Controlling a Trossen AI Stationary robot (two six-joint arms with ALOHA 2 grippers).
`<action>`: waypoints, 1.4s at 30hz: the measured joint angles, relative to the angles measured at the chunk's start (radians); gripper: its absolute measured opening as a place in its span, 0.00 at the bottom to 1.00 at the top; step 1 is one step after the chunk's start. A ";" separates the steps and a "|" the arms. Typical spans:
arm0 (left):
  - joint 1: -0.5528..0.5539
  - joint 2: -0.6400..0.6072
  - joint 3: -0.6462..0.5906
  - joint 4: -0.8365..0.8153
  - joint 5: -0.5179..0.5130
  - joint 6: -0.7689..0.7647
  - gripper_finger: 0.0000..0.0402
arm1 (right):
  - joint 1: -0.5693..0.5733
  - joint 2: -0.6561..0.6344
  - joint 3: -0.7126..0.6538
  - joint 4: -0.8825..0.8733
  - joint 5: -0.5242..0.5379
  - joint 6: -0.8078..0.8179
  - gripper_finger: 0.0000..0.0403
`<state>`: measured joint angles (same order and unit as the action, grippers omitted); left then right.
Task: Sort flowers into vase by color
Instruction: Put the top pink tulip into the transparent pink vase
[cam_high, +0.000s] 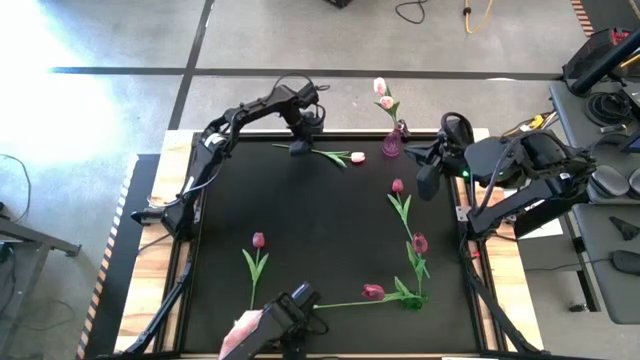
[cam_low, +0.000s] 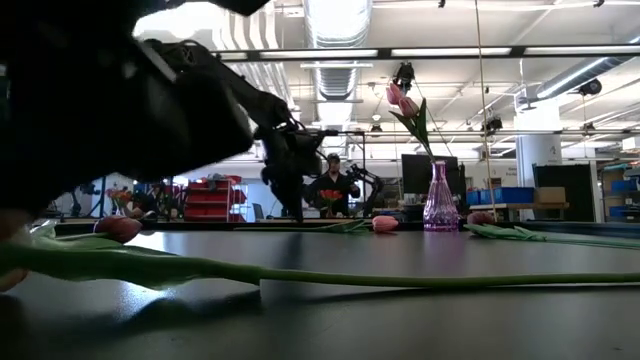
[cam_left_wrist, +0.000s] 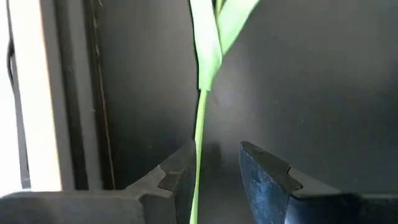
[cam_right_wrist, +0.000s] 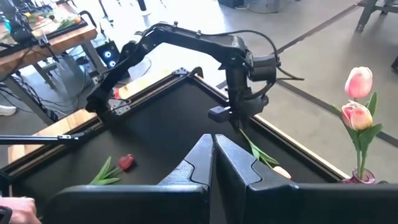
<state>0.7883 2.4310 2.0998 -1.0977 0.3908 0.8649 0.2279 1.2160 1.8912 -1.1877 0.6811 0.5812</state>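
Note:
A pale pink tulip (cam_high: 335, 156) lies on the black mat near the far edge, head (cam_low: 385, 224) toward the purple vase (cam_high: 391, 146). The vase stands upright with two pale pink tulips (cam_right_wrist: 356, 99) in it. My left gripper (cam_left_wrist: 214, 180) points steeply down over the lying tulip's stem end, open, one finger on each side of the thin green stem (cam_left_wrist: 199, 137). My right gripper (cam_right_wrist: 213, 163) hangs raised at the table's right side, shut and empty. Several dark magenta tulips (cam_high: 419, 243) lie flat on the mat's near and right parts. My left gripper comes from above with its fingers across the stem near its bare end. The stem (cam_left_wrist: 198, 168) runs close along the inner face of one finger (cam_left_wrist: 177, 180). I cannot tell whether it touches.
A person's hand (cam_high: 240, 330) and a dark device (cam_high: 290, 312) are at the near edge, beside a magenta tulip's long stem (cam_low: 400, 277). A raised frame (cam_high: 190, 200) borders the mat. Bare mat shows in the middle (cam_high: 320, 220).

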 joint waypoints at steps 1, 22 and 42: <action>0.000 0.000 -0.013 0.009 -0.015 0.004 0.26 | 0.000 0.000 0.000 0.000 0.000 0.000 0.02; -0.006 -0.006 -0.003 0.028 -0.094 0.019 0.00 | -0.003 -0.002 0.000 -0.003 0.000 -0.024 0.02; 0.056 -0.073 0.240 -0.065 0.233 -0.165 0.00 | -0.006 -0.003 0.000 -0.005 0.001 -0.079 0.02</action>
<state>0.8441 2.3579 2.3402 -1.1624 0.6237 0.6995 0.2218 1.2133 1.8912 -1.1926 0.6818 0.5018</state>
